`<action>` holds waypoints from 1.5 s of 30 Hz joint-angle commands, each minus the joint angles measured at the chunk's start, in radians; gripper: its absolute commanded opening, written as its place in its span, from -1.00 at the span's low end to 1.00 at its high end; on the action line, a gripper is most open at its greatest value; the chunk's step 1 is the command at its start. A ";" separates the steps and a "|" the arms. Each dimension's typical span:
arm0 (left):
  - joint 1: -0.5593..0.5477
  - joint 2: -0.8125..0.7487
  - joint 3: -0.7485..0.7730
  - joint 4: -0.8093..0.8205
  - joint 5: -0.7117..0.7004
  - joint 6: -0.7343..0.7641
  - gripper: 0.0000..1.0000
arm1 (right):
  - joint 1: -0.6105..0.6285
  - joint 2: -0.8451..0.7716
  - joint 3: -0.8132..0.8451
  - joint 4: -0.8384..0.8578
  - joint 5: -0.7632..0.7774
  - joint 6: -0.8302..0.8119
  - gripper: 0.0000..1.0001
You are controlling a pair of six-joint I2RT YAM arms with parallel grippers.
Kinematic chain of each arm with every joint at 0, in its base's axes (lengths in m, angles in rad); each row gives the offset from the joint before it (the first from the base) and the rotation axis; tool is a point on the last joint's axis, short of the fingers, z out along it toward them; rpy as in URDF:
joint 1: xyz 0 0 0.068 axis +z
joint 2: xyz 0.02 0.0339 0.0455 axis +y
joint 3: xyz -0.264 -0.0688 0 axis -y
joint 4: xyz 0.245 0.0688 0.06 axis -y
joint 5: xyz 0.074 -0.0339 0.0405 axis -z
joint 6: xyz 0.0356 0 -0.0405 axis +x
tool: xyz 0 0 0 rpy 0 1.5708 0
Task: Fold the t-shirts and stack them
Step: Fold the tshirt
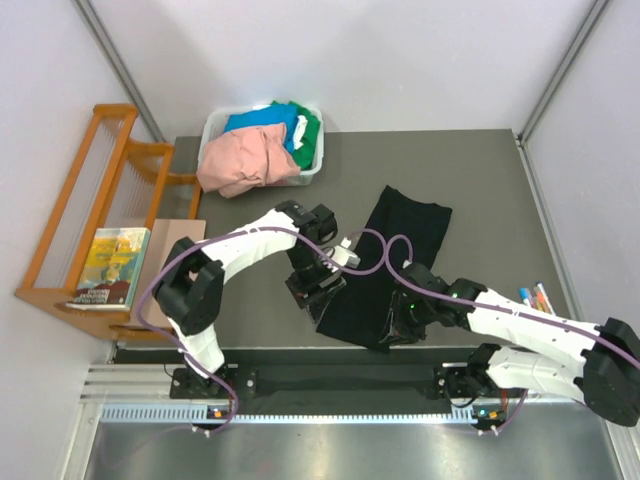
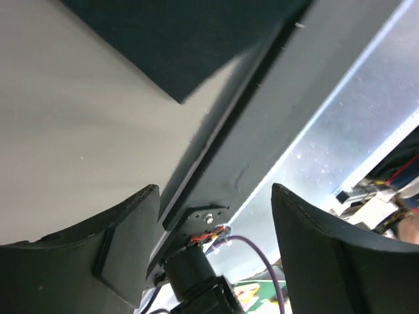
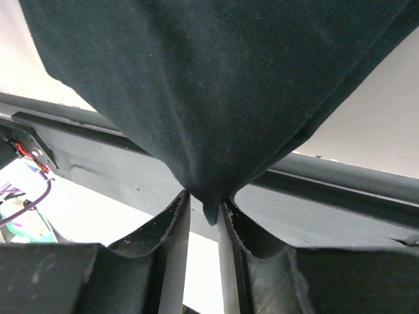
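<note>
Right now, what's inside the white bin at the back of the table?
A salmon-pink shirt spills over the near rim of the white bin, with a blue shirt and a green shirt behind it. Anything beneath them is covered.

You have four t-shirts: one black shirt lying near the middle, plus one pink shirt, one blue shirt and one green shirt in the single white bin, back left. There are two arms, the left arm and the right arm. On the left you have one wooden rack and one book.
</note>
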 commanded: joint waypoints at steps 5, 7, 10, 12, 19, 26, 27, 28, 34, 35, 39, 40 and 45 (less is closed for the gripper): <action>-0.009 -0.044 -0.133 0.356 -0.083 -0.169 0.31 | 0.016 0.047 0.032 0.047 0.008 -0.017 -0.55; -0.011 -0.073 -0.156 0.419 -0.121 -0.193 0.19 | 0.013 0.062 0.029 0.049 0.005 -0.019 -0.55; -0.012 -0.131 -0.240 0.580 -0.130 -0.254 -0.18 | 0.013 0.067 0.029 0.057 0.002 -0.015 -0.55; -0.015 -0.156 -0.308 0.686 -0.146 -0.320 -0.30 | 0.010 0.065 0.029 0.058 0.001 -0.009 -0.55; -0.024 -0.159 -0.423 0.807 -0.161 -0.429 0.29 | -0.010 0.048 0.011 0.054 -0.001 0.006 -0.53; -0.038 -0.182 -0.483 0.814 -0.132 -0.451 0.49 | -0.039 0.031 -0.017 0.044 -0.002 0.012 -0.49; -0.040 -0.179 -0.483 0.809 -0.111 -0.452 0.49 | -0.042 0.031 -0.018 0.046 -0.002 0.012 -0.49; -0.044 -0.184 -0.488 0.808 -0.100 -0.452 0.48 | -0.045 0.034 -0.018 0.040 -0.002 0.009 -0.49; -0.054 -0.217 -0.518 0.777 -0.019 -0.428 0.38 | -0.058 0.041 -0.012 0.029 0.004 0.004 -0.49; -0.057 -0.221 -0.521 0.777 -0.011 -0.425 0.31 | -0.056 0.042 -0.011 0.021 0.008 0.003 -0.49; -0.063 -0.224 -0.534 0.774 0.015 -0.416 0.22 | -0.058 0.039 -0.005 0.012 0.010 0.003 -0.50; -0.066 -0.224 -0.526 0.762 0.020 -0.410 0.22 | -0.058 0.039 -0.002 0.011 0.011 0.003 -0.49; -0.069 -0.205 -0.521 0.760 0.026 -0.403 0.03 | -0.058 0.047 0.008 0.008 0.016 0.003 -0.49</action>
